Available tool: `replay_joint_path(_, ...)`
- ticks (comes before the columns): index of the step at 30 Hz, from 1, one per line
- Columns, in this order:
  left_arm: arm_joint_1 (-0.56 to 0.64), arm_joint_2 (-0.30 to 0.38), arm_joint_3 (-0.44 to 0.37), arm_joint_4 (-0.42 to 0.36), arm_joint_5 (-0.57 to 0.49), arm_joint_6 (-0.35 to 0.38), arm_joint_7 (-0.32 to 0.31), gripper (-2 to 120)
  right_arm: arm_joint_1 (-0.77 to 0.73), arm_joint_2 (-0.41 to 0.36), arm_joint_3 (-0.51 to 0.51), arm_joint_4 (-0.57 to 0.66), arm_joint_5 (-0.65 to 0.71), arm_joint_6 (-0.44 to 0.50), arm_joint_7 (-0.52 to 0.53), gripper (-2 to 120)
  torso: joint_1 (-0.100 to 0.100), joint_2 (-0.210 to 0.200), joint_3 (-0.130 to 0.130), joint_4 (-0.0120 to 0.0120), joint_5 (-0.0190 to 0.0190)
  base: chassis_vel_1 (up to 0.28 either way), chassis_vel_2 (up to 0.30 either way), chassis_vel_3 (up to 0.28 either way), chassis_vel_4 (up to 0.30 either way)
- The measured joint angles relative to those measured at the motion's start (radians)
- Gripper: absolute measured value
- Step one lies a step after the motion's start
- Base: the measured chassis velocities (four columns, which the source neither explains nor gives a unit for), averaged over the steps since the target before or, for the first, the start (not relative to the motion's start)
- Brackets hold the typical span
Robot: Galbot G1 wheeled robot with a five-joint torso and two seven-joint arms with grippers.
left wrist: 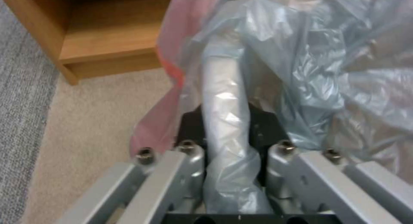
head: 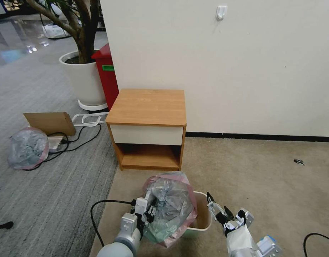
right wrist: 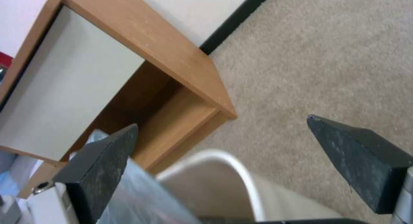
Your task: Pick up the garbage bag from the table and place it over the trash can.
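Garbage bag (head: pixel 173 203): one is counted, grey translucent plastic with a pink hem, held bunched up over the left side of the trash can (head: pixel 203 214), part of it draped down the can's outer left wall. One trash can is seen, cream with a greenish base, standing on the beige carpet in front of the desk (head: pixel 147 107). One desk is seen, its top bare, its white drawer front shut, its lower shelf open.

Left gripper (head: pixel 147 213) is placed at the bag's left edge. In the left wrist view a twisted strand of the garbage bag (left wrist: pixel 226 120) is seen running between the jaws of the left gripper (left wrist: pixel 232 153), which are closed in on the plastic and pinching it.

Right gripper (head: pixel 218 208) is held just right of the can, near its rim. Its jaws are spread wide, with nothing between them. In the right wrist view the right gripper (right wrist: pixel 224 166) is seen above the trash can (right wrist: pixel 241 166) rim, with one jaw close beside the garbage bag (right wrist: pixel 142 198); contact cannot be told.

Elsewhere, one stuffed grey-and-pink bundle (head: pixel 28 148) is seen on the grey carpet to the left, well apart from the can. One red bin (head: pixel 107 76) and one white plant pot (head: pixel 84 78) are set beside the desk.
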Motion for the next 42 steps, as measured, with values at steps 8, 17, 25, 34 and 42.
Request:
replay_joint_path(8,0.014,0.017,-0.016,-0.006,-0.023,-0.064,-0.001,8,0.050,-0.024,-0.029,0.028,-0.103,-0.032,-0.070,100,0.000,0.000,0.000,-0.0002,-0.0006,0.000,0.000,0.000,0.000)
replay_joint_path(17,0.052,0.024,-0.098,-0.104,-0.049,-0.108,-0.010,6,0.071,-0.093,-0.118,0.097,-0.290,-0.133,-0.236,100,0.000,0.000,0.000,-0.0001,-0.0002,0.000,0.000,0.000,0.000)
replay_joint_path(25,0.088,0.028,-0.172,-0.189,-0.053,-0.134,0.039,6,0.158,-0.131,-0.185,0.080,-0.292,-0.210,-0.224,100,0.000,0.000,0.000,0.0000,-0.0001,0.000,0.000,0.000,0.000)
replay_joint_path(34,0.117,0.032,-0.208,-0.226,-0.038,-0.176,0.094,6,0.225,-0.120,-0.230,0.040,-0.263,-0.221,-0.154,99,0.000,0.000,0.000,-0.0001,-0.0002,0.000,0.000,0.000,0.000)
replay_joint_path(42,0.132,0.022,-0.218,-0.228,-0.021,-0.198,0.131,6,0.258,-0.105,-0.252,0.024,-0.231,-0.211,-0.145,76,0.000,0.000,0.000,-0.0001,-0.0002,0.000,0.000,0.000,0.000)
